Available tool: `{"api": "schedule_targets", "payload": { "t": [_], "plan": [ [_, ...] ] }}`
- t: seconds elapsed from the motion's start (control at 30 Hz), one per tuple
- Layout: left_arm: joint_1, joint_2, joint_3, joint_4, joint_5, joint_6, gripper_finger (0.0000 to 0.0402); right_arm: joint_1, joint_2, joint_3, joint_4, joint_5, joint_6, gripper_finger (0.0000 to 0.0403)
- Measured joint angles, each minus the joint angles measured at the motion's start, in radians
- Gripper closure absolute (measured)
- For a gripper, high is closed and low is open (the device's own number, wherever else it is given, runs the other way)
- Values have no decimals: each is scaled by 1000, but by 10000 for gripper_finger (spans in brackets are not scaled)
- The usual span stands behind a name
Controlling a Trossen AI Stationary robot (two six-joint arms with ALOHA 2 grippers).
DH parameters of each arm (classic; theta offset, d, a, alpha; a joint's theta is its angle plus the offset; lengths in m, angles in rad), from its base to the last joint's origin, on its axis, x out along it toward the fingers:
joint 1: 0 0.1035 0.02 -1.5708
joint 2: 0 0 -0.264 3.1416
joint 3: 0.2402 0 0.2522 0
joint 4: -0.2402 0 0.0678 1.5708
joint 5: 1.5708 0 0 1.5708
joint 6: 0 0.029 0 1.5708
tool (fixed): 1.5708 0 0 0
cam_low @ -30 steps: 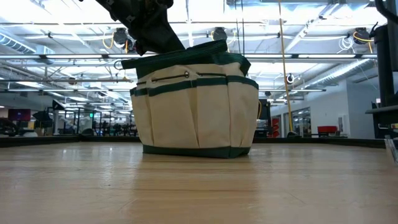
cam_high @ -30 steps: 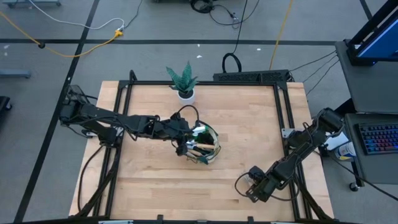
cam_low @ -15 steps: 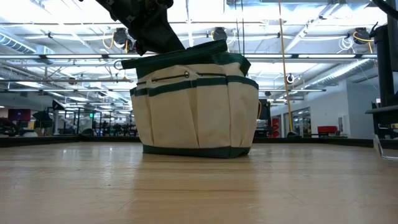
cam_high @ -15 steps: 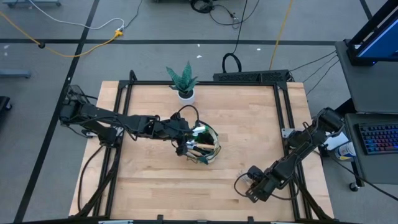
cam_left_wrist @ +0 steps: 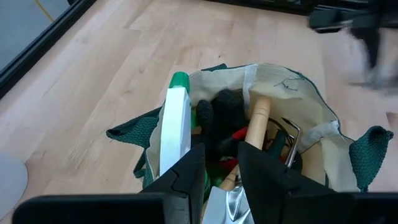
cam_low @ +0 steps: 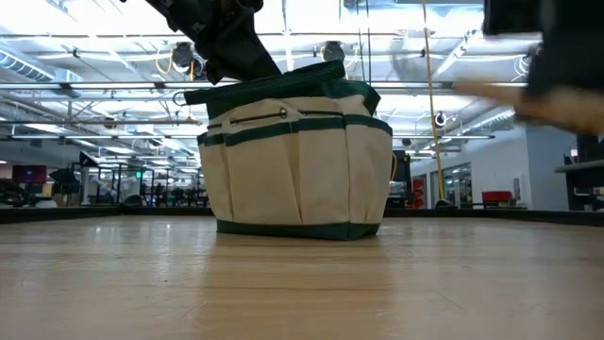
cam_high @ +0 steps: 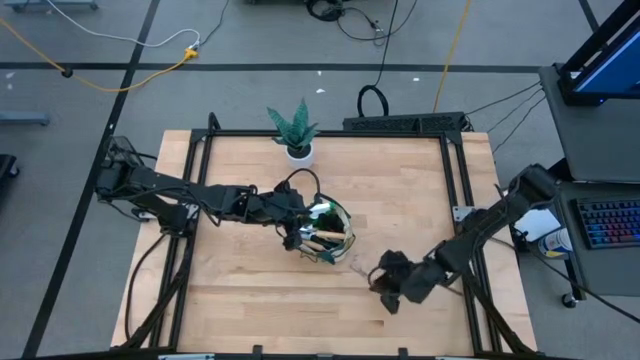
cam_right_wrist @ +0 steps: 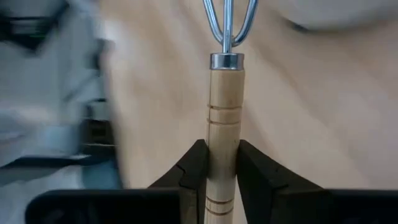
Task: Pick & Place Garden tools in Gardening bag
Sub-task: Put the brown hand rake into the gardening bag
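Beige fabric gardening bag [cam_high: 328, 235] with dark green trim stands near the middle of the wooden worktop [cam_high: 400, 190]. Inside it sit a green-and-white spray bottle [cam_left_wrist: 174, 127], a dark glove [cam_left_wrist: 221, 118] and a wooden tool handle [cam_left_wrist: 256, 121]. The left claw [cam_left_wrist: 221, 163] hangs over the bag's mouth, fingers closed on something there. The right claw [cam_right_wrist: 222, 163] hovers just beside the bag, clamped on the pale grooved wooden handle of a hand rake [cam_right_wrist: 224, 93] with thin metal prongs.
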Motion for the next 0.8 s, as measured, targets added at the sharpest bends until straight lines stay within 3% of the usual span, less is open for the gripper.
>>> {"api": "schedule_targets", "payload": {
  "t": [0.27, 0.57, 0.67, 0.8],
  "plan": [
    [-21, 0, 0, 92, 137, 242, 300, -119, -58, 2, 264, -7, -225, 348],
    [-161, 36, 0, 210, 151, 627, 300, -278, -58, 3, 272, -164, -121, 348],
    [-193, 79, 0, 266, 123, 733, 300, -320, -58, 3, 271, -199, -66, 348],
    [-211, 135, 0, 367, -18, 826, 300, -354, -58, 3, 271, -205, -12, 348]
  ]
}}
